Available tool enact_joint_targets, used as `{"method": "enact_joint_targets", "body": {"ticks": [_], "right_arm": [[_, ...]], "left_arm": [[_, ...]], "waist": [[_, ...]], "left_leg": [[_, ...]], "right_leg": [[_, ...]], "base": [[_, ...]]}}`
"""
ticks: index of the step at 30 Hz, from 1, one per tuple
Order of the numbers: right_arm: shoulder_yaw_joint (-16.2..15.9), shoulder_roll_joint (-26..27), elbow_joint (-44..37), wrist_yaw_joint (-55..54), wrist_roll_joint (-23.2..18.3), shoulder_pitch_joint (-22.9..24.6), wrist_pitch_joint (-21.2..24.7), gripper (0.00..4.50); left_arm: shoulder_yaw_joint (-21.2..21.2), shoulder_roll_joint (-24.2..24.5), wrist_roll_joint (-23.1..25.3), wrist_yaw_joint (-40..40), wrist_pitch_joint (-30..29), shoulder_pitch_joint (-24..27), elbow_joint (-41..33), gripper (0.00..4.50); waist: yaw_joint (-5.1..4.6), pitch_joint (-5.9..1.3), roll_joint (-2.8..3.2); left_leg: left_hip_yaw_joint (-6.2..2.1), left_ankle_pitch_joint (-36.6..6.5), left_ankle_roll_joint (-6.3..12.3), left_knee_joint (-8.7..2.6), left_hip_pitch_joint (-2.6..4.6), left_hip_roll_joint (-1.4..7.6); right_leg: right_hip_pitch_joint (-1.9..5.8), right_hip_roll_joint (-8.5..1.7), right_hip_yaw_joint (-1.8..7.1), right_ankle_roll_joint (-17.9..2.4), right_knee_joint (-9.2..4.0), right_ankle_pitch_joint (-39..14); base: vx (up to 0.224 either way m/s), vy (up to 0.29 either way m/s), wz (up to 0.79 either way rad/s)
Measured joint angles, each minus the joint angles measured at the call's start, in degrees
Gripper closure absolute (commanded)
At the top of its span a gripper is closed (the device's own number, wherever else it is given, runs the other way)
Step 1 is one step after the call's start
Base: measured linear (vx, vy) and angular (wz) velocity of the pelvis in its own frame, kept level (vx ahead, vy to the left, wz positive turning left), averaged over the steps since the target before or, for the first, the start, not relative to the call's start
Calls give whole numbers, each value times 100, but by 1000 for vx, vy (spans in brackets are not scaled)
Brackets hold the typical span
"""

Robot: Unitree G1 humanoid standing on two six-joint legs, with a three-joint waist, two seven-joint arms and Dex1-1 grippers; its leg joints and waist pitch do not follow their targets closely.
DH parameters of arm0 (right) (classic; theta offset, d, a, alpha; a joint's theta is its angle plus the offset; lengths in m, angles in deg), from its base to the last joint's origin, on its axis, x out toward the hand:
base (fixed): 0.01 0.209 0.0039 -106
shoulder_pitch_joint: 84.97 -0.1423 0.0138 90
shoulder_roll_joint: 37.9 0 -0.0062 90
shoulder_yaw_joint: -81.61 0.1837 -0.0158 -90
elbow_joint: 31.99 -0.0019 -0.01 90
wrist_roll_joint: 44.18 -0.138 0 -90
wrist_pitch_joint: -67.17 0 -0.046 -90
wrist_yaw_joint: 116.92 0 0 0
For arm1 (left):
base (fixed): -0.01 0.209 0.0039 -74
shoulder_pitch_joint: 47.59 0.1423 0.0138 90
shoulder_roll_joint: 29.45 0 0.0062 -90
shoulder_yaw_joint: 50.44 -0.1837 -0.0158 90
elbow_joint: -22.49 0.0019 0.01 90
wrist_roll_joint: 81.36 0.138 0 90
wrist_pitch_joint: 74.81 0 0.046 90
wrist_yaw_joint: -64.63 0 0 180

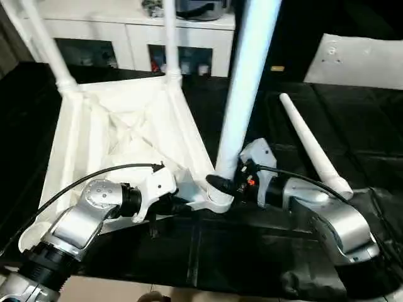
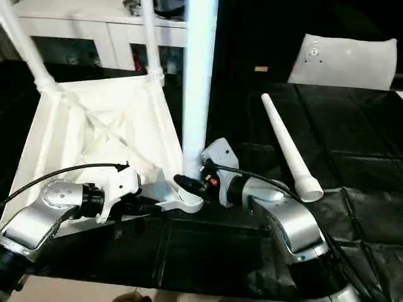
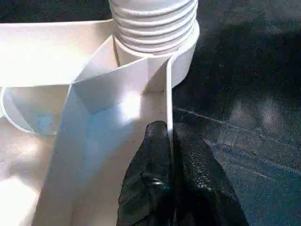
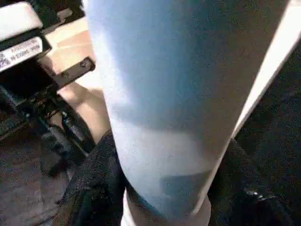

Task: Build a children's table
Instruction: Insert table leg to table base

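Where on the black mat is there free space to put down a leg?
Free: the mat right of the loose leg, below the white bag, and the front strip near the forearms. Crowded: the corner where both grippers hold the tabletop and standing leg.

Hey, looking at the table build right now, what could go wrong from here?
1. The right gripper grips the upright leg low, at the near corner socket; the tall leg could tilt and bind in its threads.
2. The left gripper pinches only a thin rim wall of the upturned tabletop; twisting the leg may make it slip and the top swing.
3. The spare leg lies loose near the right arm and could get knocked away.
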Motion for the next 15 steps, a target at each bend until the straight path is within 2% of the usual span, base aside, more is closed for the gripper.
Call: {"method": "enact_joint_targets", "body": {"ticks": [9,15], "right_arm": [[-31,25,223,159,44,-126,17,257],[321,329,557,95,-166,-100,11,257]], "left_arm": [[-98,0,117,72,18,-151,120,450],[-89,-4,155,73,31,-161,174,450]], "waist": [[9,-10,-33],[1,-12,-33]], "left_leg": [[0,0,0,1,23,0],[-2,0,-1,1,43,2]], "right_leg": [[23,0,-1,-1,1,1],[43,0,-1,-4,1,3]], "base": [[0,0,0],[0,0,0]]}}
